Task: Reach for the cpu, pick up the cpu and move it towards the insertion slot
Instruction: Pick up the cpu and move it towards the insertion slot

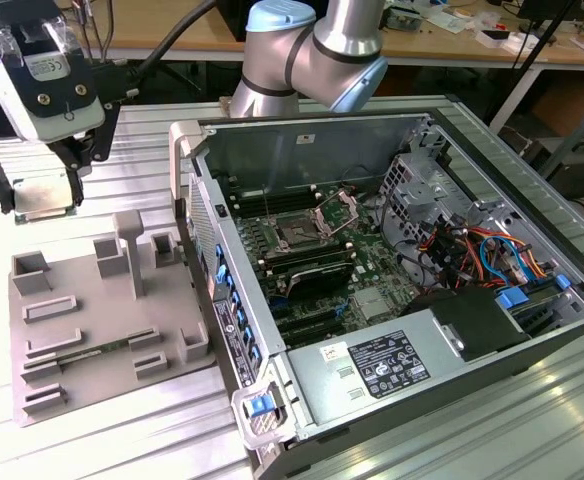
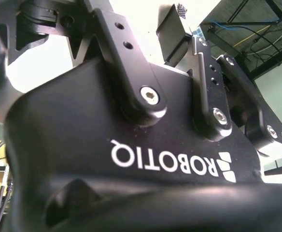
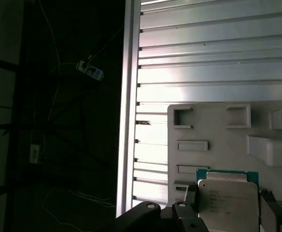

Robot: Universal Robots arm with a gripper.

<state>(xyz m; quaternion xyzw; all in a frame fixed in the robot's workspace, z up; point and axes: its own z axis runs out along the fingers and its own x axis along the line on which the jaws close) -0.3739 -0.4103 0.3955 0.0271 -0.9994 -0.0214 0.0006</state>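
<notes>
The gripper [image 1: 44,186] is pinching the cpu [image 1: 40,198] (apparently level) clear of the grey holder [image 1: 82,320]; carry it flat toward the insertion slot [image 1: 299,236]

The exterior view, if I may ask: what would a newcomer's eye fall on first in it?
The open computer case dominates the middle, its insertion slot lying bare inside. At the exterior view's upper left the hand grips the cpu in the air by the grey fixture plate.
</notes>
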